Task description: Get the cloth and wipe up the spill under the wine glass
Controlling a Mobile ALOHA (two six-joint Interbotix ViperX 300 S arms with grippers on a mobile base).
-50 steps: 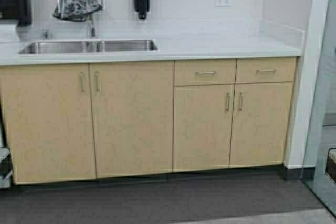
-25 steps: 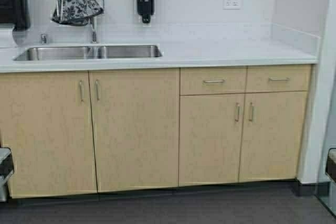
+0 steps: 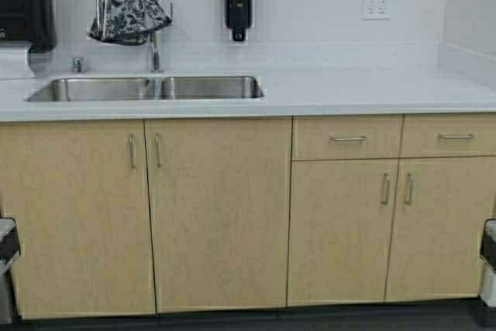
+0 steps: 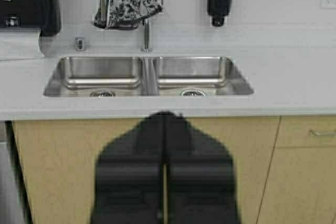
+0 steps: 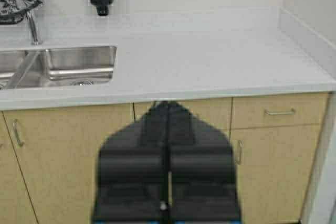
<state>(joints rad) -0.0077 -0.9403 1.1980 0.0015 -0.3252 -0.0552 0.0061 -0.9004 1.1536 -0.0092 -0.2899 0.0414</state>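
Black fingers of the left gripper (image 4: 164, 124) are pressed together with nothing between them, and the right gripper (image 5: 168, 109) is the same, closed and empty. Both are held low and pulled back, in front of the cabinet doors, probably so that they do not hit anything while the base approaches. Beyond the left gripper is the steel sink (image 3: 147, 88), set in the white counter (image 3: 364, 94). Over the sink stands the tall faucet (image 3: 153, 44), and the cloth (image 3: 129, 17) hangs across its arch, well above the basin; I judge it is put there to dry and is easy to take from above. No wine glass or spill is visible in any view, so the fetching of the cloth comes first.
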